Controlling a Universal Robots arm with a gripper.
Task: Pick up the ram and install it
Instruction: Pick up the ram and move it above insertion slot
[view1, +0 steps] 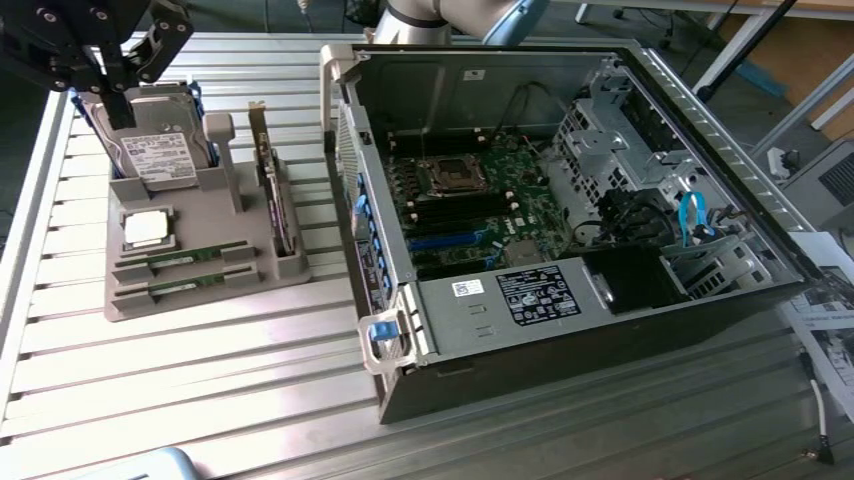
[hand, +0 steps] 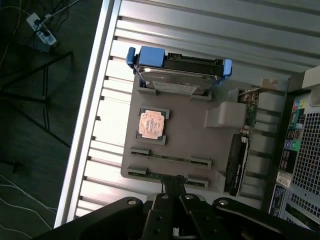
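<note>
Two ram sticks lie side by side in slots at the front of a grey tray (view1: 207, 300): one ram stick (view1: 187, 258) further back and a second ram stick (view1: 184, 286) at the tray's front edge. The wrist view has them as a ram stick (hand: 170, 156) and a second ram stick (hand: 161, 175). My black gripper (view1: 120, 108) hangs high over the back of the tray, near the hard drive, at the exterior view's left. Seen from the wrist, the gripper (hand: 173, 186) is shut, empty, well above the sticks.
On the tray also sit a hard drive (view1: 160, 150), a square silver processor (view1: 147, 228) and an upright dark expansion card (view1: 275, 200). An open computer case (view1: 561, 190) with its motherboard (view1: 467, 210) lies to the exterior view's right. The table's edge (hand: 85, 150) runs close beside the tray.
</note>
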